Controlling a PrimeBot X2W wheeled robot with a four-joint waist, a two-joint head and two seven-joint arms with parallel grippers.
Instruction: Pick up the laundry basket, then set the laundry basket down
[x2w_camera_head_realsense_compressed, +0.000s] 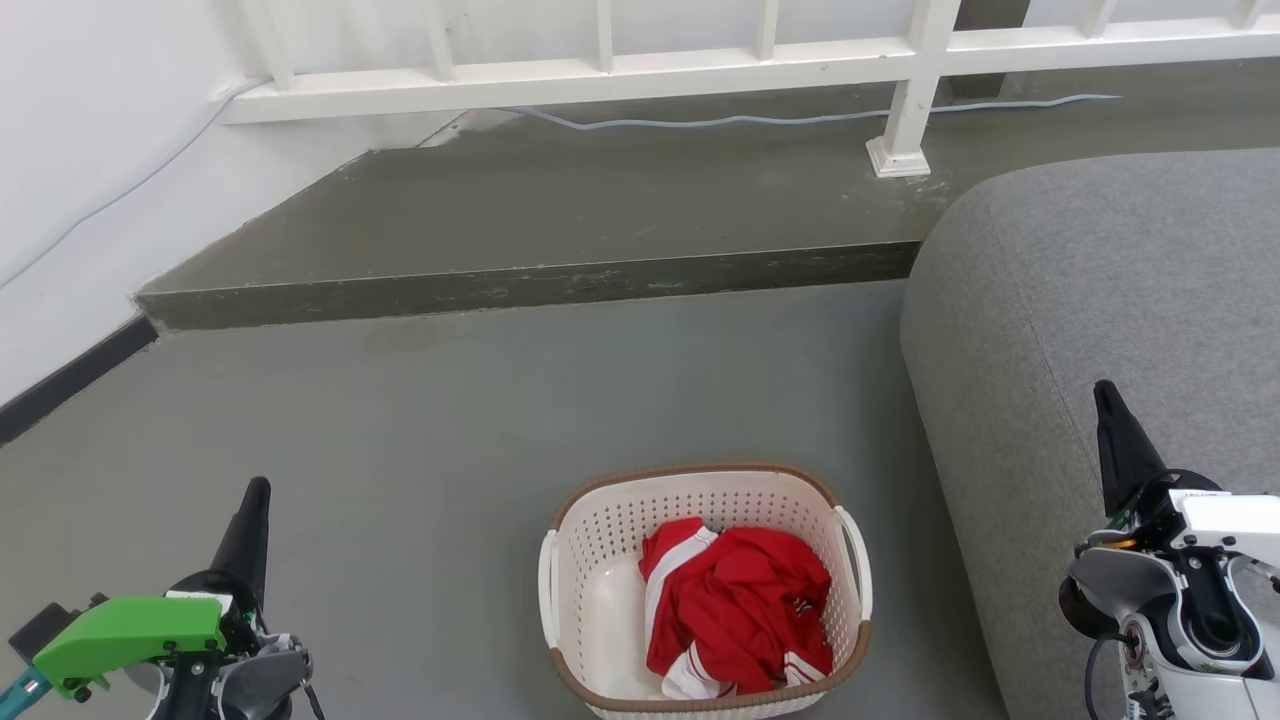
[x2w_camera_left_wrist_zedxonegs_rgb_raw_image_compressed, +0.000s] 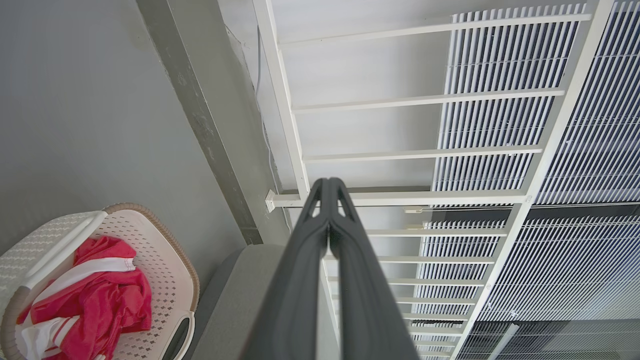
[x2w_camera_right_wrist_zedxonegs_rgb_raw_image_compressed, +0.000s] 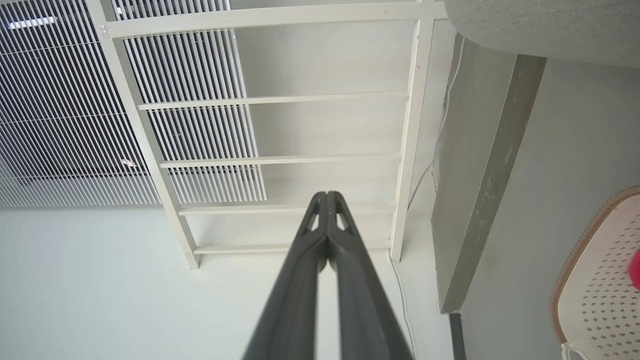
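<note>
Laundry basket (x2w_camera_head_realsense_compressed: 700, 500) sitting on the grey floor (x2w_camera_head_realsense_compressed: 400, 430), just beside a grey sofa (x2w_camera_head_realsense_compressed: 1100, 280).
Holding a crumpled red and white garment (x2w_camera_head_realsense_compressed: 740, 600), bunching toward the basket's right side. Standing between the left gripper (x2w_camera_head_realsense_compressed: 258, 487) and the right gripper (x2w_camera_head_realsense_compressed: 1105, 390), well apart from both, white loop handles (x2w_camera_head_realsense_compressed: 548, 590) untouched. Grippers hanging in the air, pointing toward a white railing (x2w_camera_head_realsense_compressed: 600, 70), each pair of dark fingers pressing together, closed and empty.

The left gripper (x2w_camera_head_realsense_compressed: 257, 492) has long, dark, tapering fingers (x2w_camera_left_wrist_zedxonegs_rgb_raw_image_compressed: 300, 280) with small triangular cut-outs near the tips, and a bright green cover (x2w_camera_head_realsense_compressed: 130, 632) at its wrist. The right gripper (x2w_camera_head_realsense_compressed: 1104, 392) has a white housing (x2w_camera_head_realsense_compressed: 1225, 520), a rounded grey joint (x2w_camera_head_realsense_compressed: 1110, 585) and a black cable (x2w_camera_head_realsense_compressed: 1095, 665).
</note>
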